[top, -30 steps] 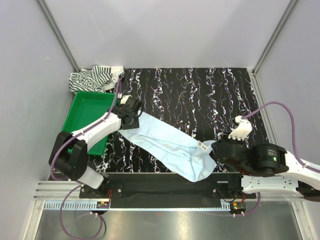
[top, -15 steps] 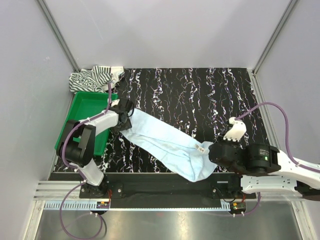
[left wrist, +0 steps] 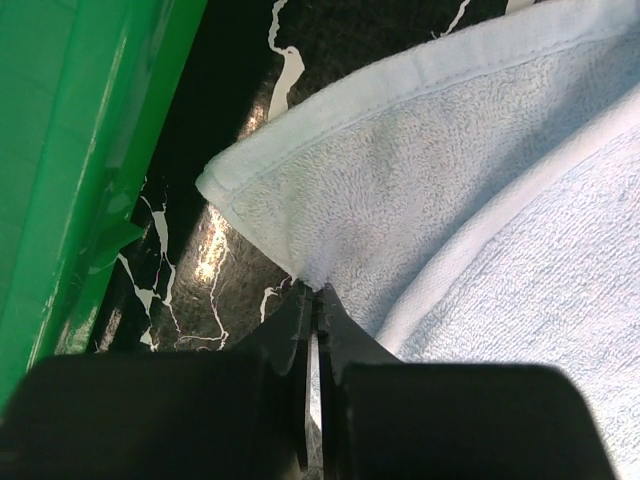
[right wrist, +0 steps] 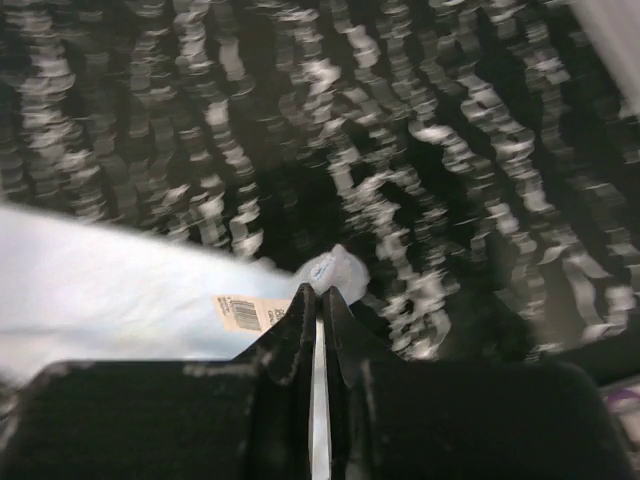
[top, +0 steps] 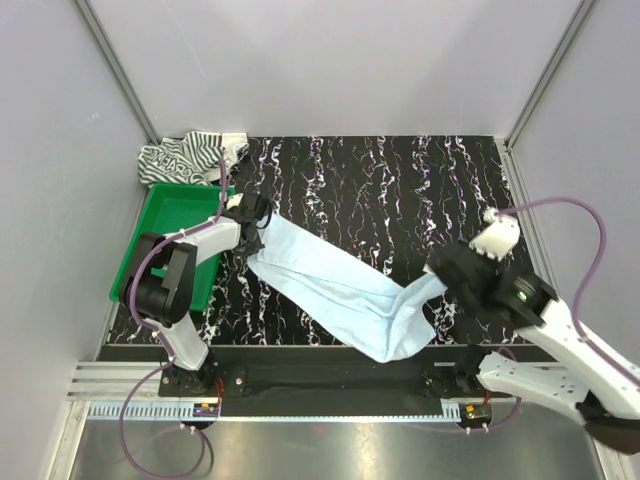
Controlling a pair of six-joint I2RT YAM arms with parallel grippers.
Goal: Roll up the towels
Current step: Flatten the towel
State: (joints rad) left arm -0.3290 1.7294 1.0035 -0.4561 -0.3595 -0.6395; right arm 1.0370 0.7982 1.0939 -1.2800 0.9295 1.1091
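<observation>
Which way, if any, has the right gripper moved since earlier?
Yes: the right gripper, shut on the light blue towel, moved farther from the black base rail.

The top external view looks steeply down from above and behind the arm bases [top: 188, 362], taking in the whole worktop [top: 400, 190]. Each wrist view sits close behind its own jaws, facing along them (the right one blurred). All three share the light blue towel [top: 340, 285].

Plain lt-blue towel [top: 340, 290] at centre; striped towel [top: 185, 158], blk & wht, at 10 o'clock. Tray [top: 165, 215] solid green; table [top: 400, 190] blk w/ wht marbled streaks.
</observation>
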